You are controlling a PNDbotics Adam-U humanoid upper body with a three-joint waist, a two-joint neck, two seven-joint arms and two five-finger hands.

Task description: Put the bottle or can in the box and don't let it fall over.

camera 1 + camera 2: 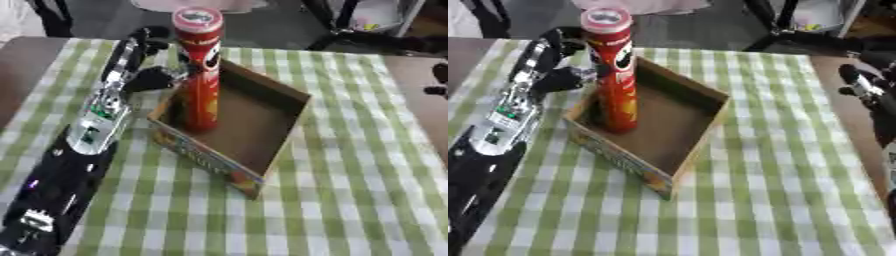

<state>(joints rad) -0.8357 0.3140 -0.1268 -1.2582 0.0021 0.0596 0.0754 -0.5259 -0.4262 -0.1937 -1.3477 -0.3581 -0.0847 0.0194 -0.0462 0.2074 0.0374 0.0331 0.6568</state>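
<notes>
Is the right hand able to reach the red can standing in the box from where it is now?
Probably yes. The right hand sits at the table's right edge, with only bare checked cloth and the low box wall before the can.

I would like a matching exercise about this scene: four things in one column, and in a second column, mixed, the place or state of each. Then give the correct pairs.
Things
1. red can
2. cardboard box
3. left hand
4. right hand

Places or states
A. at the right edge of the table, away from the box
B. lies open on the green checked cloth
C. stands upright inside the box, near its left wall
D. beside the can, just outside the box's left wall

Pairs: 1-C, 2-B, 3-D, 4-A
</notes>
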